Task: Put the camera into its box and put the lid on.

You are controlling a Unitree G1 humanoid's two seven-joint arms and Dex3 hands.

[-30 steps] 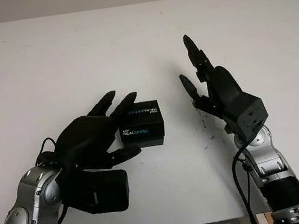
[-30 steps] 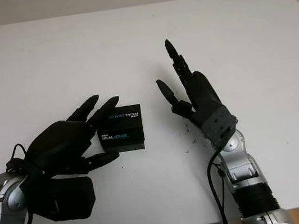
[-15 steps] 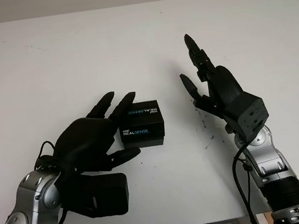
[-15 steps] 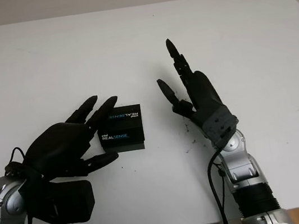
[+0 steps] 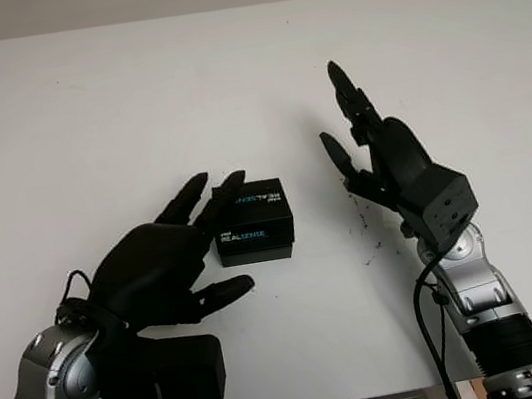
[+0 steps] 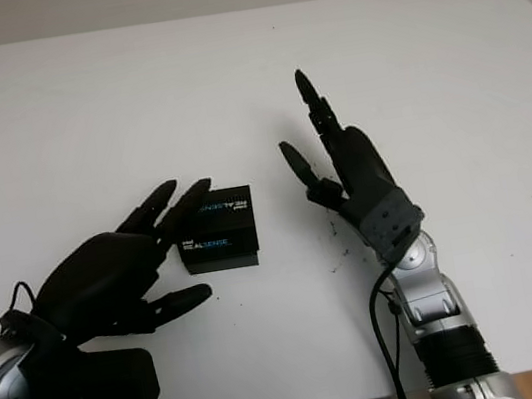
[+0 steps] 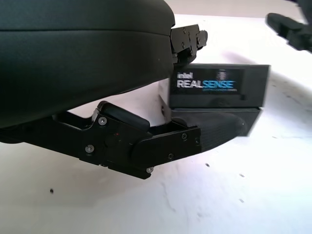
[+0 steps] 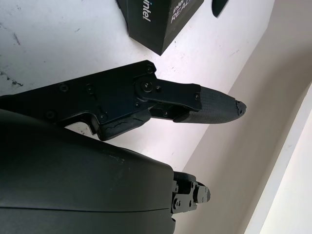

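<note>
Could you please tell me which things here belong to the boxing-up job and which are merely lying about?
Part of the job:
- black RealSense box, lid on, standing on the table
- left hand, open, beside the box
- right hand, open, raised on the box's other side

Just there:
- white table
- dark specks on the table near the right hand

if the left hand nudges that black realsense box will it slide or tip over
Likely slide: the box sits low and flat on the smooth white table. Its squared cardboard sides look stiff, so it probably won't roll or buckle. The open left hand is beside it, the open right hand further off.
</note>
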